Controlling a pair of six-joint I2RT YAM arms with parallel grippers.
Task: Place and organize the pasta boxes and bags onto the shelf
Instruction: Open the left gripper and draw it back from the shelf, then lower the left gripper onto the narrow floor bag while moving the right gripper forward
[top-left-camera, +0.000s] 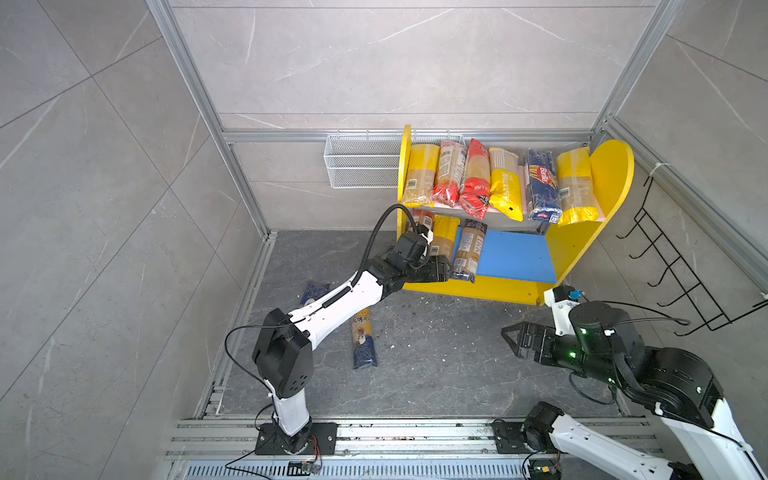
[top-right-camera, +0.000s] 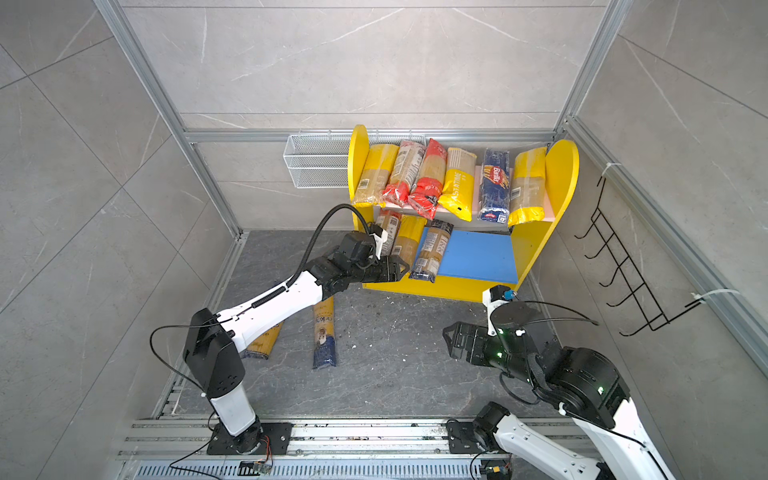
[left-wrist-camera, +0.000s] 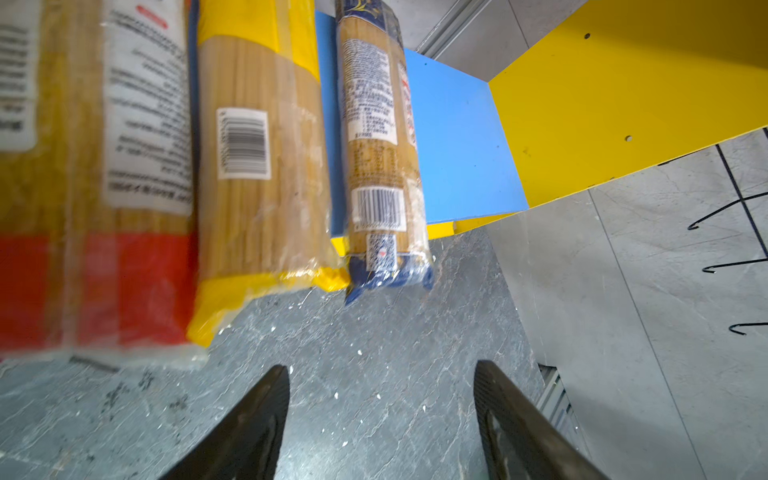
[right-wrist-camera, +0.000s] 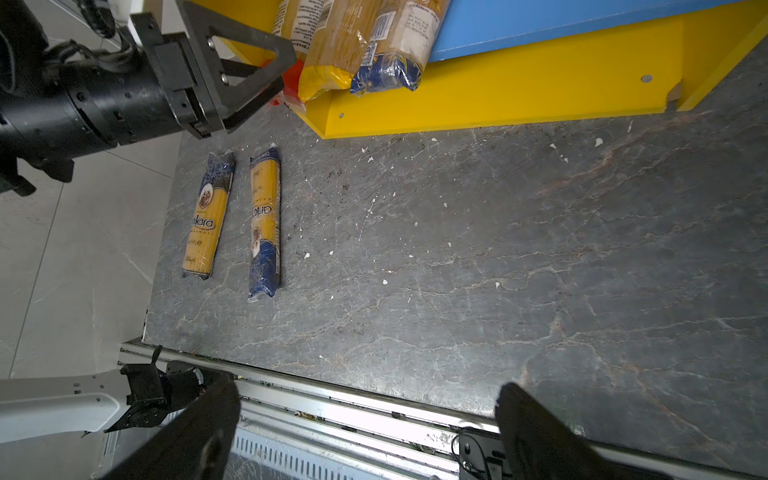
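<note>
The yellow round-topped wooden shelf (top-left-camera: 615, 174) bears six crinkly plastic spaghetti packets (top-left-camera: 505, 187) on its pink board (top-right-camera: 549, 210) and three more packets (top-left-camera: 467, 249) on its blue board (top-left-camera: 515, 255), two loose packets (right-wrist-camera: 264, 220) lie on veined stone floor (right-wrist-camera: 498, 249), and left gripper (left-wrist-camera: 382, 365) and right gripper (right-wrist-camera: 368, 384) gape empty.

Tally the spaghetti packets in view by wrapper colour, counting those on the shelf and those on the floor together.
Yellow packets: 4
Red packets: 3
Dark blue packets: 4
Total: 11
</note>
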